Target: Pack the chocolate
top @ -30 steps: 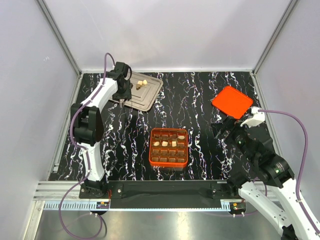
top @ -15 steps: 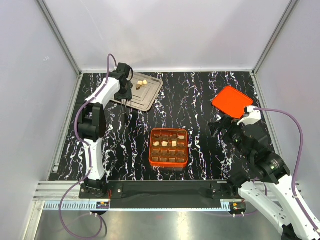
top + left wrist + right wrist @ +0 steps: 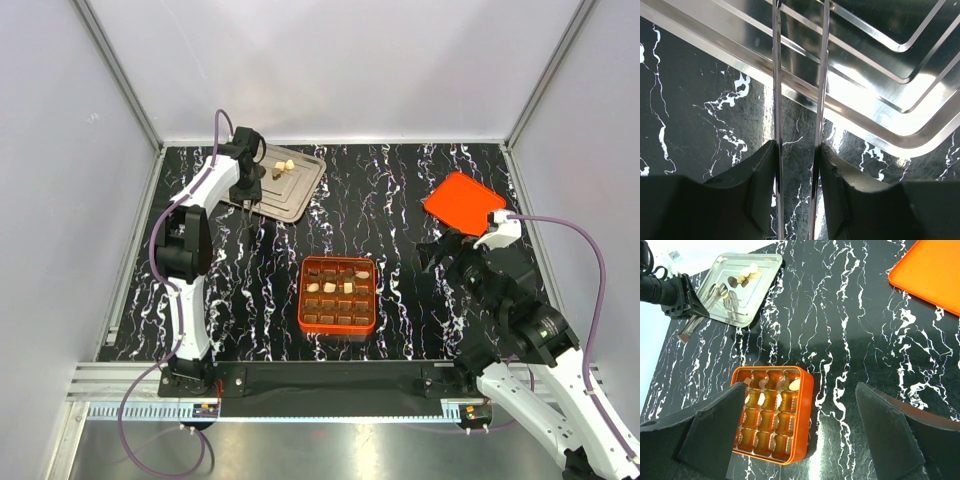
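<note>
**Top view.** Black marbled table, walled on the left, far and right sides and open only toward the arm bases. Metal tray at the far left, set askew, with the left gripper over its near-left rim. Loose chocolate bunched near the tray's middle, towards its far side, pale bits beside a dark one, apart from the gripper. Orange box at table centre, well apart from the tray, with a bare band of table between. A few cream pieces already seated in the upper grid cells; dark ones hard to tell from the brown cells. Orange lid lying flat at the far right, near the right wall and apart from the box.

**Left wrist view.** Two thin blades running side by side across the tray's stepped rim. Jaws drawn close with a slim gap, nothing seen in it. Tips cut off by the frame's top edge, so gripping or not: cannot tell.

**Right wrist view.** Right gripper poised above the table, right of the box and near the lid's near corner. Jaws spread wide, holding nothing. Box seen between the fingers, tray and lid corner beyond them. Bare table on every side of the box.
</note>
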